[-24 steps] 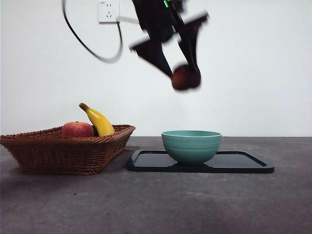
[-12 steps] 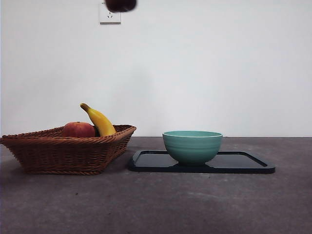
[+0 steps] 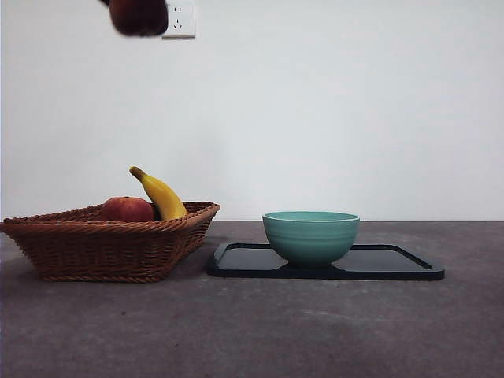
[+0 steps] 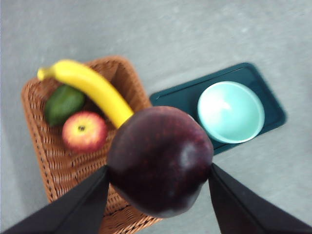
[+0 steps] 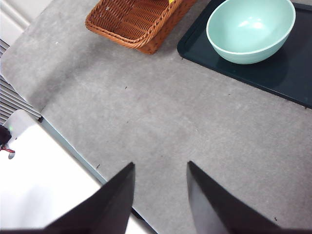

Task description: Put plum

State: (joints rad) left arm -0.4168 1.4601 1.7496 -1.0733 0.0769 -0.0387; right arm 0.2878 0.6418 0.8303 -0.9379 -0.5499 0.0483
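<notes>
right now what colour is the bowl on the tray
Pale teal-green ceramic bowl with faint ridges, on the dark tray; the front view shows it best.

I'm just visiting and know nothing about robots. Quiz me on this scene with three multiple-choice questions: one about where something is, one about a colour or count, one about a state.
1. Where is the plum?
A. in the bowl
B. held high in the air in the left gripper
C. lying on the tray

2. How many fruits lie in the basket?
A. one
B. three
C. five

3. What is in the bowl?
A. nothing
B. a banana
C. water

Answers:
1 B: the left wrist view shows both jaws pressed on the plum, high above the table.
2 B: banana, apple and a green fruit.
3 A: its pale green inside shows bare in the wrist views.
</notes>
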